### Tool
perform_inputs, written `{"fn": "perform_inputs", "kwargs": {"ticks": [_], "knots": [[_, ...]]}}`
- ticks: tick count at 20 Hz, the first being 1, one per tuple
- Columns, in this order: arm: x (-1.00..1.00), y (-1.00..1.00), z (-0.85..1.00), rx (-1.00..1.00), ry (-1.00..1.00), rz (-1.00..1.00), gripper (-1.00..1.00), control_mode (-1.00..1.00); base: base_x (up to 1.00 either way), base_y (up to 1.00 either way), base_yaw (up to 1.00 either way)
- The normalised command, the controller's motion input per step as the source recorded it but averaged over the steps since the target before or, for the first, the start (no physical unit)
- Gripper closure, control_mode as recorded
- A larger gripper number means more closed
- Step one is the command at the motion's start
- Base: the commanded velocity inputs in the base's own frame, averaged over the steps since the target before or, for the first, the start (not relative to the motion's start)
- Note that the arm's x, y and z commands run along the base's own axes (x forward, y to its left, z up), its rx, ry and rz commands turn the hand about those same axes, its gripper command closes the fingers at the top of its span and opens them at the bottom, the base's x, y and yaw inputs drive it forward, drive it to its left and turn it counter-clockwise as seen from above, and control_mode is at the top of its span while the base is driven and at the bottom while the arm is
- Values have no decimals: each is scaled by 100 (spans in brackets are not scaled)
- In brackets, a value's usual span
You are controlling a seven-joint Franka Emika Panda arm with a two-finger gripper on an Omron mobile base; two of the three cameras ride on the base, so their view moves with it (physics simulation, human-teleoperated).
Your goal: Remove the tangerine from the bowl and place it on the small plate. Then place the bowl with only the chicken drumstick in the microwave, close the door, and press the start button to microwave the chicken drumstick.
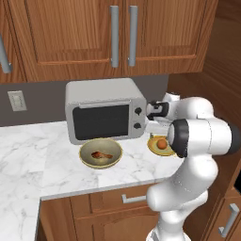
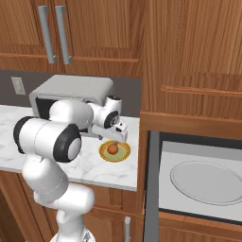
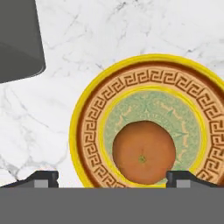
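The tangerine (image 3: 143,158) rests on the small plate (image 3: 87,131), a little off its pale green centre. My gripper (image 3: 113,180) hangs just above it, open, and its fingertips (image 3: 43,178) stand wider apart than the fruit. From the base views the plate (image 1: 153,147) (image 2: 124,153) with the tangerine (image 1: 161,144) (image 2: 112,149) lies near the counter's right end, under the gripper (image 1: 157,127) (image 2: 116,136). To its left sits the bowl (image 1: 84,157) with the chicken drumstick (image 1: 101,154) in it. The microwave (image 2: 208,182) is low on the right with its cavity and round turntable exposed. A dark upright edge (image 2: 151,189), likely the open door, stands at its left.
A silver two-knob countertop oven (image 1: 106,110) (image 2: 71,92) stands against the back wall behind the bowl and plate; its corner (image 3: 17,39) is close to the hand. Wooden cabinets hang above. A tall wooden panel (image 2: 189,71) bounds the counter's right end.
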Motion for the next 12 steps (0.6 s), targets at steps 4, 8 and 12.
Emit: {"fn": "perform_inputs", "kwargs": {"ticks": [4, 8, 12], "knots": [[-49, 50, 74, 0, -20, -3, -100, -100, 0, 0, 0], [-48, 97, 29, 0, -9, 0, -100, -100, 0, 0, 0], [-31, 100, -1, 0, 0, 0, -100, -100, 0, 0, 0]]}}
